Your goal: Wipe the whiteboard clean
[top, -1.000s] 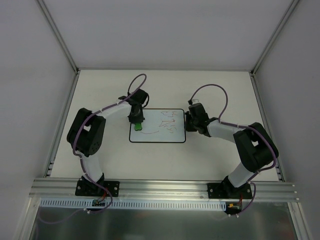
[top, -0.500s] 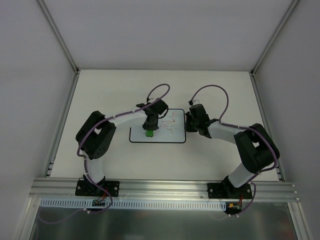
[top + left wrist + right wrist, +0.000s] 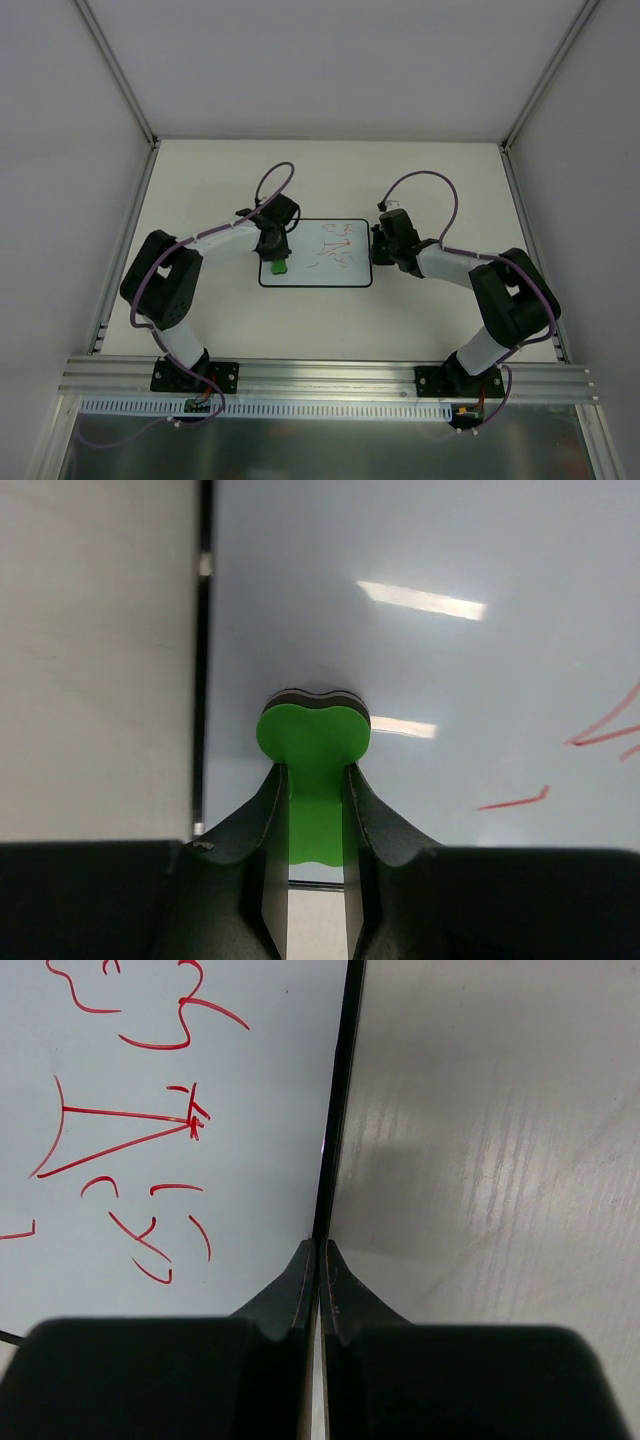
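While whiteboard [image 3: 300,277] lies long axis left-right, left claw [image 3: 315,770] pinching eraser [image 3: 314,730], right claw [image 3: 319,1250] pressed together

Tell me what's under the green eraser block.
The black-rimmed white rectangular whiteboard, near its left edge. Surface around the green eraser block is clean; any ink beneath its pad is covered.

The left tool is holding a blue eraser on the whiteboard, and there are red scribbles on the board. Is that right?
Almost. The eraser is green, not blue, as the left wrist view shows plainly. The rest is right: the left tool is holding it on the whiteboard, and there are red scribbles on the board.
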`<state>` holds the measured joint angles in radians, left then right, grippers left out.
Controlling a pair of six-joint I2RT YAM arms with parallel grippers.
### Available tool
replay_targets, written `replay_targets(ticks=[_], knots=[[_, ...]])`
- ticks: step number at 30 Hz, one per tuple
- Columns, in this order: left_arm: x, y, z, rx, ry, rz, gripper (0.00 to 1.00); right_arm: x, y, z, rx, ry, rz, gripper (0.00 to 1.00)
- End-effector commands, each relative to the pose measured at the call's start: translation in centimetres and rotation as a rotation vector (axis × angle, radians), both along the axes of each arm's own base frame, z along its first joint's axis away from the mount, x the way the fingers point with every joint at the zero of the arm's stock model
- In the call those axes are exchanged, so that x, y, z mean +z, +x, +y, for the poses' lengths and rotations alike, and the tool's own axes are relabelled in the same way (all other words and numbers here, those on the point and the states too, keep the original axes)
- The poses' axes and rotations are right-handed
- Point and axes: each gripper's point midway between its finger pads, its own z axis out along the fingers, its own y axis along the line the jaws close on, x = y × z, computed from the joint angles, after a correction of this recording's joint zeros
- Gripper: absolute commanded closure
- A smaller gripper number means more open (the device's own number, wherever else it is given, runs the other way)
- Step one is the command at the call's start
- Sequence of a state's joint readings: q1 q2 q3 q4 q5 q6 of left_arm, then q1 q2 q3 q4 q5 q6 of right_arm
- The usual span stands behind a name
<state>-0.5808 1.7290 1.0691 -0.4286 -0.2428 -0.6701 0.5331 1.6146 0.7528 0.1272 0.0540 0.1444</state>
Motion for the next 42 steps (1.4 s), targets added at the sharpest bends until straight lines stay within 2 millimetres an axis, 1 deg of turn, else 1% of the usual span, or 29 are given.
replay_targets(ticks=[1, 3, 5, 8, 9, 11, 12, 14, 15, 16, 17, 18, 20, 21, 24, 25, 26, 28, 29, 30, 31, 33, 35, 36, 38, 39, 41, 42], knots=[[-3.2, -5.8, 7.4, 0.074, 0.202, 0.231, 1.0, -3.4, -3.5, -2.2, 0.021, -0.106, 0.129, 1.0], [-3.0, -5.9, 8.0, 0.076, 0.214, 0.223, 1.0, -3.4, -3.4, -2.1, 0.022, -0.098, 0.128, 1.0], [-3.1, -6.0, 8.0, 0.078, 0.213, 0.228, 1.0, -3.5, -3.4, -1.8, 0.029, -0.09, 0.127, 1.0], [-3.8, -6.2, 6.7, 0.056, 0.184, 0.265, 1.0, -3.6, -3.5, -1.5, 0.039, -0.072, 0.132, 1.0], [-3.9, -5.6, 6.0, 0.036, 0.192, 0.259, 1.0, -3.5, -3.5, -1.3, 0.04, -0.061, 0.131, 1.0], [-3.8, -5.4, 3.7, -0.019, 0.183, 0.247, 1.0, -3.4, -3.6, -1.0, 0.049, -0.048, 0.129, 1.0], [-3.8, -4.6, 2.2, -0.038, 0.167, 0.237, 1.0, -3.4, -3.6, -0.8, 0.053, -0.043, 0.125, 1.0], [-3.8, -4.7, -0.9, -0.102, 0.128, 0.244, 1.0, -3.2, -4.1, 0.1, 0.081, 0.0, 0.138, 1.0], [-4.0, -4.1, -2.5, -0.121, 0.112, 0.242, 1.0, -3.2, -4.3, 0.3, 0.085, 0.01, 0.142, 1.0], [-4.2, -4.2, -3.7, -0.145, 0.101, 0.247, 1.0, -3.2, -4.5, 0.4, 0.089, 0.02, 0.146, 1.0], [-4.3, -4.8, -5.4, -0.186, 0.082, 0.257, 1.0, -3.0, -4.7, 0.8, 0.097, 0.032, 0.149, 1.0], [-4.4, -4.1, -7.1, -0.206, 0.067, 0.251, 1.0, -3.0, -4.8, 0.9, 0.099, 0.036, 0.148, 1.0], [-4.5, -4.2, -9.3, -0.246, 0.042, 0.252, 1.0, -3.0, -5.1, 1.2, 0.106, 0.041, 0.15, 1.0], [-4.6, -4.1, -11.1, -0.279, 0.032, 0.243, 1.0, -3.0, -5.1, 1.3, 0.105, 0.045, 0.149, 1.0], [-4.8, -4.0, -13.7, -0.325, 0.017, 0.23, 1.0, -3.2, -5.3, 1.3, 0.101, 0.046, 0.156, 1.0], [-4.9, -4.1, -14.0, -0.333, 0.017, 0.231, 1.0, -3.1, -5.3, 1.3, 0.101, 0.047, 0.152, 1.0], [-5.0, -4.1, -14.0, -0.337, 0.022, 0.229, 1.0, -3.1, -5.3, 1.3, 0.098, 0.044, 0.151, 1.0], [-5.4, -4.0, -12.8, -0.315, 0.057, 0.226, 1.0, -3.0, -5.2, 1.2, 0.099, 0.04, 0.145, 1.0], [-5.6, -3.9, -12.1, -0.301, 0.068, 0.228, 1.0, -3.0, -5.2, 1.1, 0.097, 0.037, 0.144, 1.0], [-5.8, -4.0, -10.9, -0.277, 0.077, 0.239, 1.0, -3.0, -5.2, 1.1, 0.096, 0.037, 0.142, 1.0], [-5.8, -3.0, -9.3, -0.231, 0.078, 0.246, 1.0, -3.0, -5.2, 1.1, 0.097, 0.034, 0.142, 1.0], [-5.7, -2.4, -6.9, -0.184, 0.1, 0.245, 1.0, -3.1, -5.2, 1.0, 0.094, 0.031, 0.142, 1.0], [-5.4, -0.4, -4.0, -0.135, 0.137, 0.221, 1.0, -3.2, -5.2, 0.9, 0.094, 0.026, 0.143, 1.0], [-5.0, 0.3, -3.2, -0.12, 0.142, 0.211, 1.0, -3.3, -5.3, 0.9, 0.093, 0.024, 0.147, 1.0], [-4.6, 1.5, -1.8, -0.093, 0.158, 0.196, 1.0, -3.3, -5.2, 0.9, 0.093, 0.021, 0.145, 1.0], [-4.3, 2.7, -1.0, -0.08, 0.165, 0.182, 1.0, -3.2, -5.1, 0.8, 0.088, 0.021, 0.141, 1.0], [-4.3, 3.6, -0.5, -0.095, 0.195, 0.169, 1.0, -3.2, -5.1, 0.8, 0.088, 0.016, 0.142, 1.0], [-4.5, 4.5, -0.9, -0.11, 0.197, 0.162, 1.0, -3.2, -5.1, 0.7, 0.089, 0.013, 0.142, 1.0]])
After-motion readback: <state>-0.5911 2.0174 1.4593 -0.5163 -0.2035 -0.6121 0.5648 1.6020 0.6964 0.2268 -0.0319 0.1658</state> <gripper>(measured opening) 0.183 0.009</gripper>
